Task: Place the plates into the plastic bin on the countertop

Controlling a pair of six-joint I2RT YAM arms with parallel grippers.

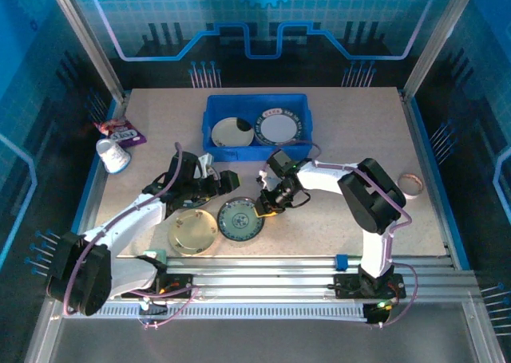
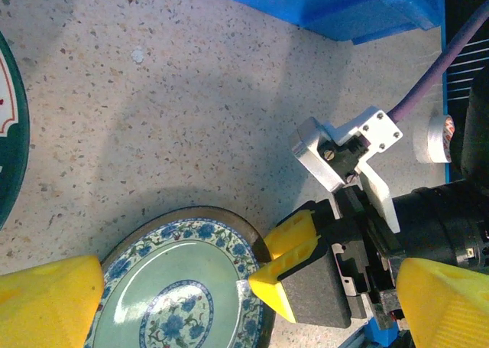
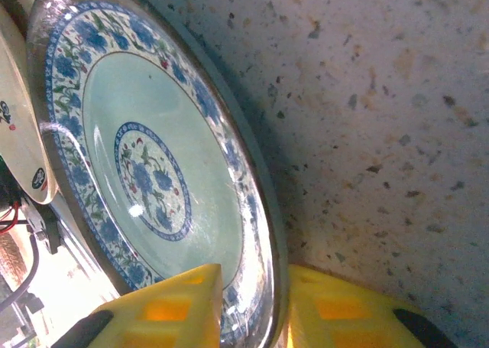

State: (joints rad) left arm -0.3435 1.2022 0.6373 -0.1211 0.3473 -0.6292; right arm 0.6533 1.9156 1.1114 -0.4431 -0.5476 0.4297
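A teal-patterned plate [image 1: 241, 219] lies on the speckled countertop [image 1: 351, 116], beside a cream/gold plate [image 1: 193, 233]. My right gripper [image 1: 267, 206] is closing on the teal plate's right rim. In the right wrist view one yellow finger [image 3: 164, 310] sits on the teal plate [image 3: 153, 172] and the other under its edge. In the left wrist view the right gripper [image 2: 284, 265] is closing on the plate [image 2: 183, 294]. My left gripper [image 1: 226, 182] hovers open just above it, with nothing between its fingers [image 2: 46, 306]. The blue plastic bin [image 1: 257, 102] holds a cream/gold plate [image 1: 230, 132] and a white dark-rimmed plate [image 1: 278, 126].
A white cup [image 1: 113, 155] and a purple packet [image 1: 120, 130] lie at the left edge. A tape roll [image 1: 410, 185] sits at the right. Metal rails [image 1: 279, 279] run along the near edge. The rim of another plate [image 2: 8, 134] shows at the left of the left wrist view.
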